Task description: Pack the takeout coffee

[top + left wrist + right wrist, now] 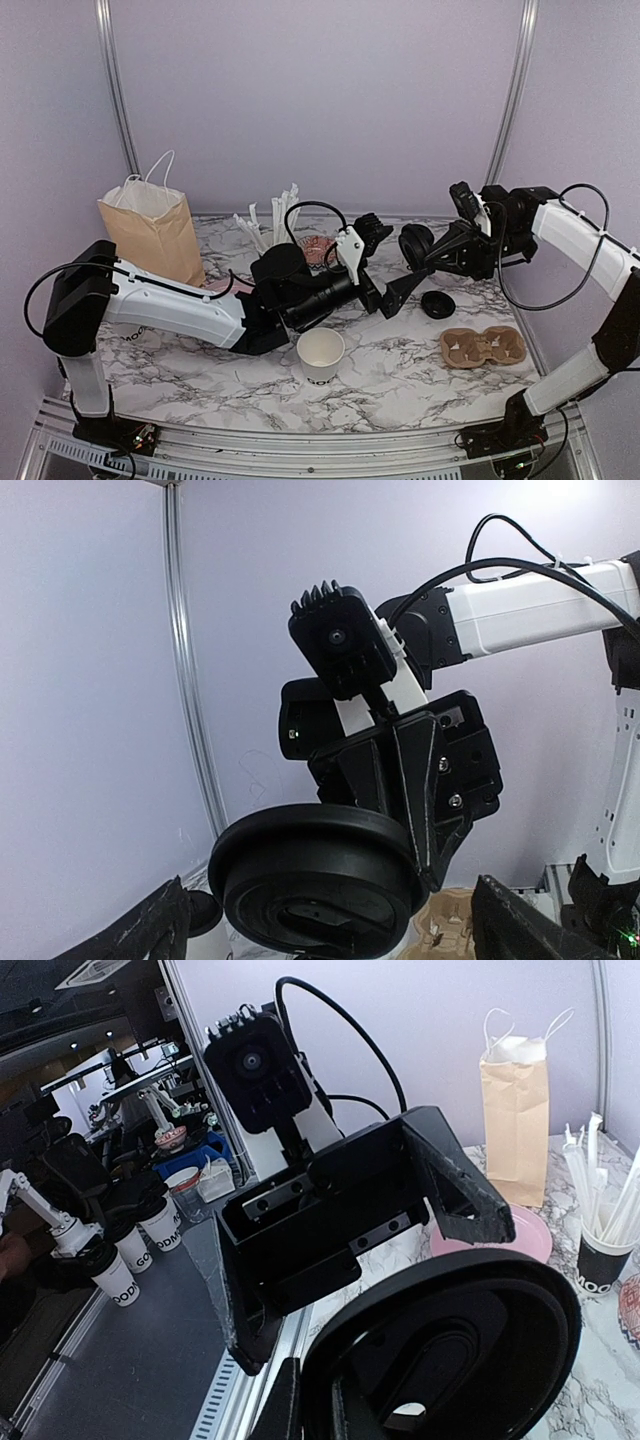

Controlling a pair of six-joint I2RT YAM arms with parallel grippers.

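At the near edge runs a metal rail [300, 445]. Behind it is the marble table [200, 380], white with grey lines.

The white paper cup [320, 355] stands upright near the front middle of the table. Its top is open and it has black letters on its side. To the right of it lies a brown cardboard cup tray [483, 347]. A little farther back, a spare black lid [437, 304] lies flat on the table.

Above the middle of the table, the left gripper [388, 260] has its jaws wide apart and nothing in them. Facing it, the right gripper [428, 250] is squeezed tight on the edge of a black lid [414, 244], up in the air.

At the far left stands a brown paper bag [152, 232] with string handles. Beside it are white straws [275, 215].

Behind it all is a plain pale purple wall [320, 100] with two metal poles [115, 90].
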